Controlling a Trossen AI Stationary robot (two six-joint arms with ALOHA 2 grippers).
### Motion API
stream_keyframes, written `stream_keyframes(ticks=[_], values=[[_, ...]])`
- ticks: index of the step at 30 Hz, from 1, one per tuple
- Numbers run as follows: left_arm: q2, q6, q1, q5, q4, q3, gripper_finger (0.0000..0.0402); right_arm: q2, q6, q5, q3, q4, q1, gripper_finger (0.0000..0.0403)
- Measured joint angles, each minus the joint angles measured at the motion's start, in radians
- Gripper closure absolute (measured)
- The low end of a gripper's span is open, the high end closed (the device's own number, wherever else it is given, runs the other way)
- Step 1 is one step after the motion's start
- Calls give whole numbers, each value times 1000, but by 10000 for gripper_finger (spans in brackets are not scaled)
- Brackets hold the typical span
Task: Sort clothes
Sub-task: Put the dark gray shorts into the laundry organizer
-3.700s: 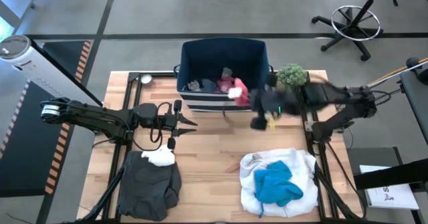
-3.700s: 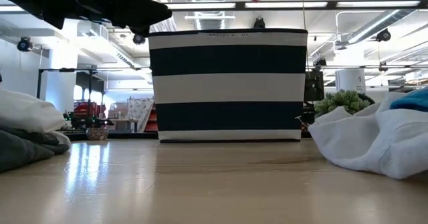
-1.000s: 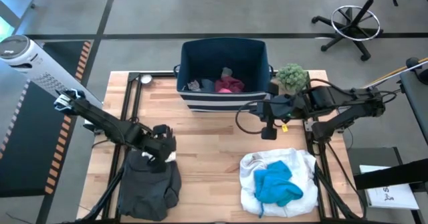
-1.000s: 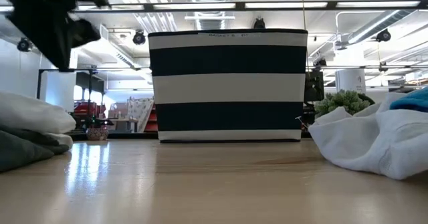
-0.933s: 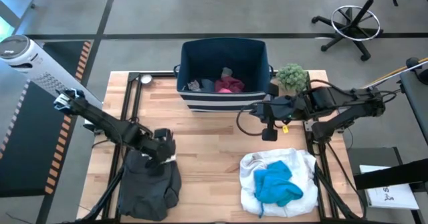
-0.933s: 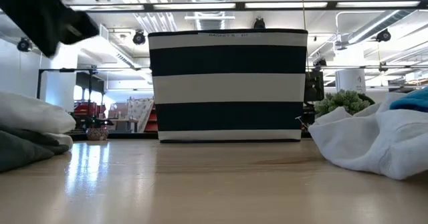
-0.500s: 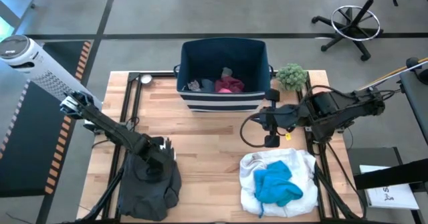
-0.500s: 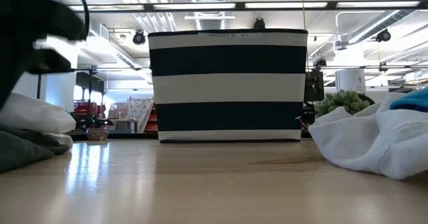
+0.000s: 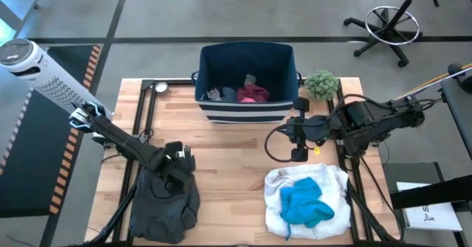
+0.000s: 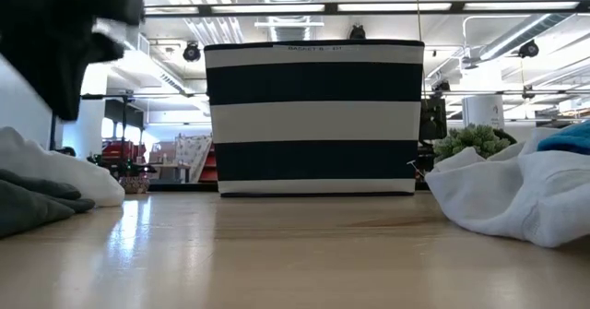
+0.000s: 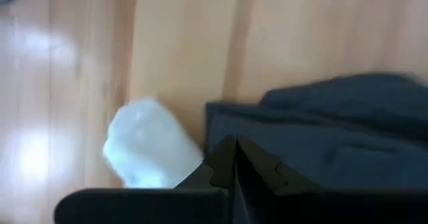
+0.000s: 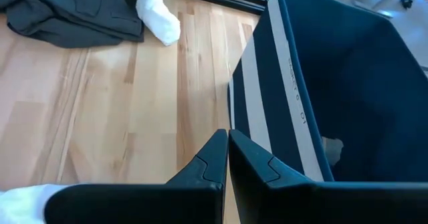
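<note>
Now the left pincer, fingers pressed together on nothing, has come down above the large dark grey garment at the wooden counter's seven o'clock, beside a small white piece. Meanwhile the right pincer, also closed and empty, has withdrawn from the navy striped fabric bin at twelve o'clock, suggesting another pickup.

Looking straight down from overhead on the whole table and both arms. Level at tabletop height, facing the striped bin head-on. From the left wrist, close over the dark grey garment and small white piece. From the right wrist, shared sight of that bin and both garments.
</note>
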Motion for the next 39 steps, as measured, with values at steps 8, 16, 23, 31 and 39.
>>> stream_keyframes(ticks=[8,16,23,31,39], values=[[-31,46,-59,249,146,66,401,0,3,-2,-2,-6,6,403],[9,-111,-170,295,327,48,372,0,4,-4,-52,-6,11,403],[87,-331,-192,305,369,48,261,0,11,-4,-92,-7,11,403],[233,-445,-198,477,413,47,122,0,7,-4,-92,-6,11,403],[365,-469,-205,486,434,54,82,0,1,-4,-92,-6,11,403]])
